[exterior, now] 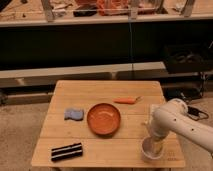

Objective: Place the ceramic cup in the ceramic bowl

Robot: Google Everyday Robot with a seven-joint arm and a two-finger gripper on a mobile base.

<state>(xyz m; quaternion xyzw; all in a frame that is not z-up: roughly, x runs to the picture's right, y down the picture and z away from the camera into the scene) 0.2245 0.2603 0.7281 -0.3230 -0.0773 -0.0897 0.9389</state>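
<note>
Grasp step: I see the tool [153, 140] released, poised at the ceramic cup [150, 151]. Next move: clench on it, lift clear, then carry it left to the ceramic bowl [104, 119].

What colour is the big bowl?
The bowl is orange-brown, clearest in the camera view. The gripper sits at the ceramic cup near a corner.

Light wood table [100, 92] looks matt, round orange-brown ceramic bowl [103, 119] is properly glossy, small white ceramic cup [147, 152] smooth. Claw [155, 143] sits right at the cup.
</note>
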